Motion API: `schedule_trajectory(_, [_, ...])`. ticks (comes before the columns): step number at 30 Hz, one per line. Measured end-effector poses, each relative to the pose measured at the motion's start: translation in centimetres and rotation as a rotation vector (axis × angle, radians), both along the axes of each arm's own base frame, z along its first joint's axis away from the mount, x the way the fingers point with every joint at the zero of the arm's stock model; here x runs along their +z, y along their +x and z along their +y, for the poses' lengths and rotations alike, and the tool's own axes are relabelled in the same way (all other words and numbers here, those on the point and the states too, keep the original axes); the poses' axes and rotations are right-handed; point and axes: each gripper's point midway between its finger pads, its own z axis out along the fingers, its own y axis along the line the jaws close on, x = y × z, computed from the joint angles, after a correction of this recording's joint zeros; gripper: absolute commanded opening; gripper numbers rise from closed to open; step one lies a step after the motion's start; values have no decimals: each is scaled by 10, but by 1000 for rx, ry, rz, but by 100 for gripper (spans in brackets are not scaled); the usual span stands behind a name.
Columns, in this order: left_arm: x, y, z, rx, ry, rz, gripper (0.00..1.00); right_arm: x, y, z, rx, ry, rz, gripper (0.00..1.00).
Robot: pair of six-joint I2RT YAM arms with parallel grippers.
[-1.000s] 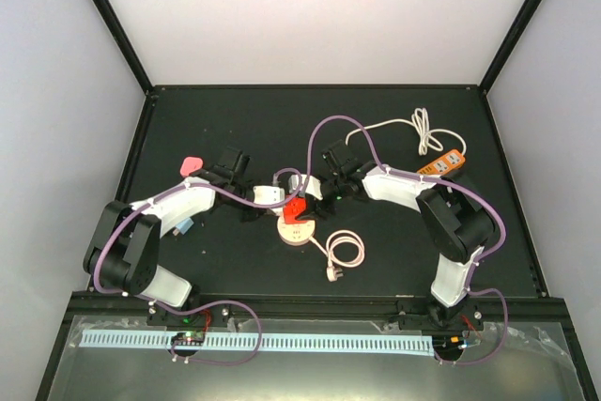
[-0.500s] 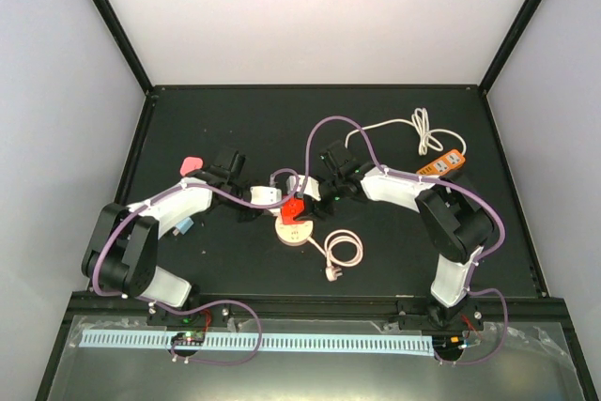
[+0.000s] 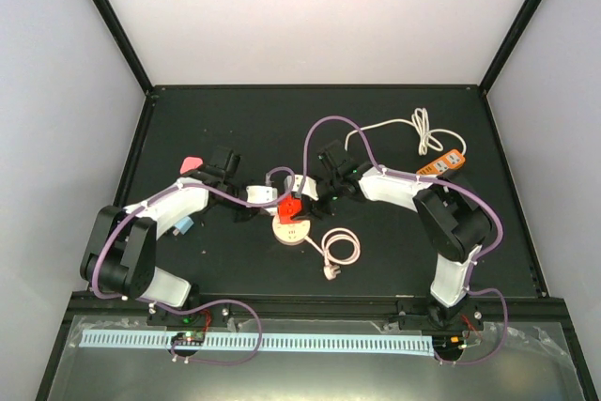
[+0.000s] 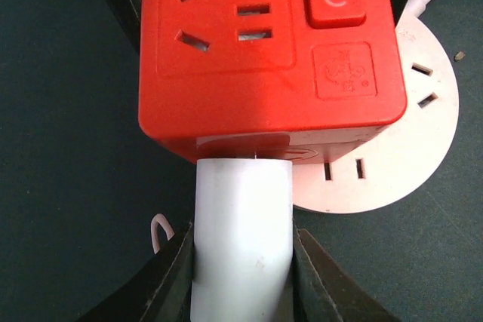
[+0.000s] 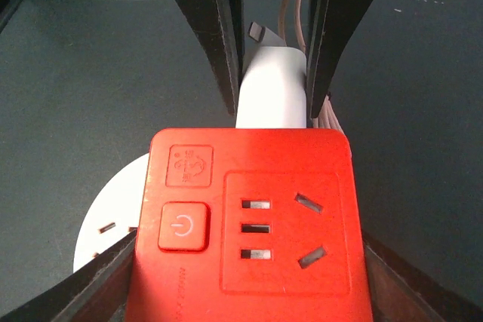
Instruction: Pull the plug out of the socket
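While the left gripper [image 4: 241,269] is clamped on the white plug [image 4: 243,216], its dark fingers [image 4: 167,280] pressing the plug's flat sides, the right gripper [image 5: 249,284] is closed around the red socket cube [image 5: 250,216] and braces it from the opposite end. The plug butts against the cube's side face with no gap that I can make out, so I judge it seated and not yet out. Beyond them, the cube overlaps a round white outlet disc [image 4: 392,156] on the dark table [image 4: 60,148], near the table's middle in the overhead view. Both pieces look like hard, smooth plastic: stiff, light and not fragile, yet slick enough to slip through the pads if the pins bind. Holding the plug's body close to the socket seems right. A straight pull along the pins, with the cube held firm, should suit better than rocking.
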Motion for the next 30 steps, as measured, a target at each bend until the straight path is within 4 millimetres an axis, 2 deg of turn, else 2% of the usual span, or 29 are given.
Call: schedule_trajectory(30, [5, -1, 13, 37, 20, -27, 2, 3, 2, 10, 16, 13, -8, 3])
